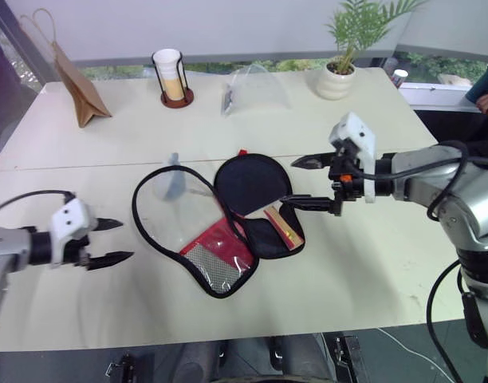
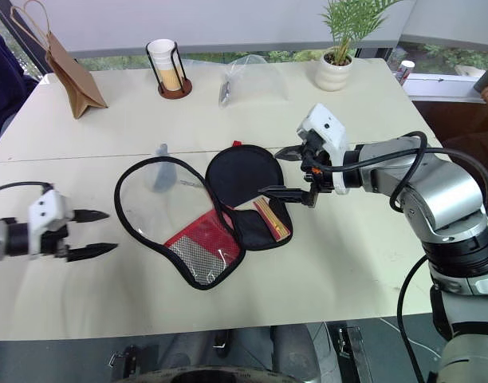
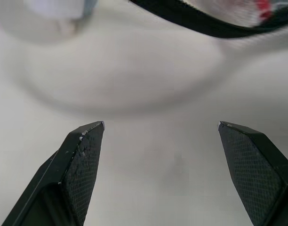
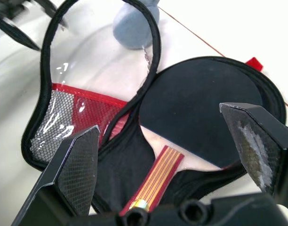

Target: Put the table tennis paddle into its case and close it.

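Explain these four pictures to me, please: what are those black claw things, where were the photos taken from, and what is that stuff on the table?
It is a two-armed robot. The two wide pictures come from a pair of cameras in its head, looking down over its arms. The two close-ups come from cameras on its wrists, looking out between that arm's own black fingers.

On the white table a black zip case lies unzipped and spread open, and the table tennis paddle lies in its right half, with its striped handle towards the robot.

The right gripper is above the paddle and the left gripper is to the case's left. Both are open and hold nothing.

Farther back stand a paper bag, a cup in a wire holder and a potted plant.
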You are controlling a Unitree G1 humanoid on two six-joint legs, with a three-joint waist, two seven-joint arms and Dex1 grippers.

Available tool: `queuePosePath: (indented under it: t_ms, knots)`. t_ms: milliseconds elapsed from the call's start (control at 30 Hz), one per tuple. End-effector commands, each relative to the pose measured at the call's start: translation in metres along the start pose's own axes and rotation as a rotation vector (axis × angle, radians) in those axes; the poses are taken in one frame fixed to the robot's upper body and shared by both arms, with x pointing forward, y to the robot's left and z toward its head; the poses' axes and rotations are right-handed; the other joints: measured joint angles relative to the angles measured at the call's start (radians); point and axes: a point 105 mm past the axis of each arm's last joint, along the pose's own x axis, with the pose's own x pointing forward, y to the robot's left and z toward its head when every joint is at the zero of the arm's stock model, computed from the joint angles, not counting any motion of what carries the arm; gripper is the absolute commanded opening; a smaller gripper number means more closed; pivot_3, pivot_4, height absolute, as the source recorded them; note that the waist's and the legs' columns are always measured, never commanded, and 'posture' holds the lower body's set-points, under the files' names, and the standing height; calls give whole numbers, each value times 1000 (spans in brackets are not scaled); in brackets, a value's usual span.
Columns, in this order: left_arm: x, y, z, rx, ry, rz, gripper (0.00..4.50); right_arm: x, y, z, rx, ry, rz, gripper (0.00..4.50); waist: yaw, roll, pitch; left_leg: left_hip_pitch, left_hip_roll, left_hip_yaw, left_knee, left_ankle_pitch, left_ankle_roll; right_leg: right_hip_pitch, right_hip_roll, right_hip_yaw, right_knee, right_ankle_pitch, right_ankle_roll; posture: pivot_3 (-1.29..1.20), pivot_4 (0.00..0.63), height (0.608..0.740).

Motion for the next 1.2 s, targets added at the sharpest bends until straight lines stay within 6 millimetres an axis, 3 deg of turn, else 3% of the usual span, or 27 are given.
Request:
queuePosePath:
  t_ms: [33, 267, 433, 600, 767, 867, 1000, 1200]
  knots:
    - [15, 1, 18, 20, -101, 0, 3984, -6, 0, 15, -54, -29, -24, 4466, 2, 0, 0, 0, 0, 0, 0, 0, 0, 0, 0, 0, 0, 1, 1, 0, 150, 734]
    - [27, -11, 79, -26, -309, -129, 3984, -14, -2, 15, -52, -23, -69, 4466, 6, 0, 0, 0, 0, 0, 1, 0, 0, 0, 1, 0, 1, 2, 3, 0, 150, 734]
    - [42, -6, 122, -56, -453, -193, 3984, -18, -5, 17, -60, -28, -111, 4466, 10, 0, 0, 0, 0, -1, 3, 0, 0, 2, 2, -1, 1, 2, 3, 0, 150, 734]
    - [89, 0, 148, -57, -512, -227, 3984, -38, -25, 22, -69, -28, -227, 4466, 9, -1, 0, 1, -1, 0, 4, 0, 1, 3, 3, -1, 2, 4, 8, 0, 150, 734]
    - [167, 0, 155, -54, -465, -216, 3984, -62, -39, 21, -54, -15, -332, 4466, 14, -1, 0, 0, -2, 0, 6, 0, 2, 4, 4, -2, 2, 5, 9, 0, 150, 734]
    - [203, -7, 145, -9, -383, -192, 3984, -61, -34, 11, -14, 12, -321, 4466, 7, -3, 0, 0, -2, 0, 12, -4, 8, 7, 4, -2, 2, 6, 11, 0, 150, 734]
    - [212, -16, 142, 32, -358, -242, 3984, -48, -17, -6, 84, 37, -228, 4466, -5, -3, 1, -1, -1, 2, 15, -6, 12, 6, 4, 1, 2, 6, 11, 0, 150, 734]
    - [191, -11, 155, 79, -417, -257, 3984, -29, -7, -39, 288, 107, -141, 4466, 7, -3, 1, -1, -1, 1, 16, -6, 11, 6, 3, 0, 3, 6, 11, 0, 150, 734]
